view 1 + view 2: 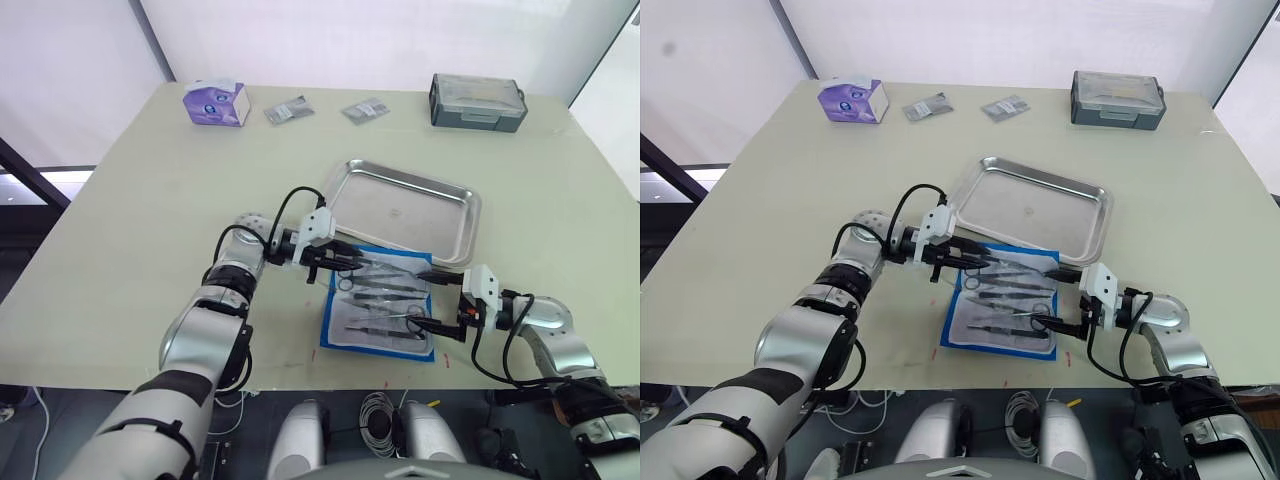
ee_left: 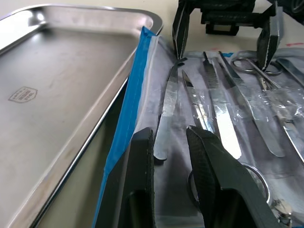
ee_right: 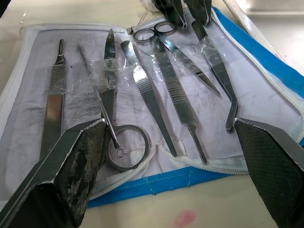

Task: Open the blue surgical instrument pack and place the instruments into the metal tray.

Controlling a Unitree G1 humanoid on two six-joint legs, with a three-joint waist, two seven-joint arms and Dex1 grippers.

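The blue surgical instrument pack [image 1: 378, 302] lies unfolded, pale lining up, on the cream table [image 1: 120, 230] near its front edge. Its far edge touches or slightly overlaps the near rim of the metal tray [image 1: 402, 205]. The pack's long axis runs from the near table edge toward the tray.

The instruments [image 3: 152, 102] sit side by side under clear pocket strips. Their long axes run across the pack, from the left arm's side to the right arm's side. In the right wrist view, the ring handles of the scissors [image 3: 153, 33] lie toward the left gripper, while a single large ring end [image 3: 124, 147] lies toward the right gripper.

The tray is empty and sits skewed to the table edges. A small shield-shaped stamp [image 2: 22, 94] is pressed into its floor; the text is not legible.

The left gripper [image 1: 345, 263] rests low over the pack's left edge, fingers [image 2: 209, 166] slightly apart and closed on nothing. The right gripper [image 1: 432, 300] is at the pack's right edge, fingers [image 3: 71, 166] spread wide and holding nothing.

Along the far edge are a purple tissue box [image 1: 214, 103] with unreadable print, two small foil packets [image 1: 289, 110], and a grey lidded box [image 1: 477, 102].
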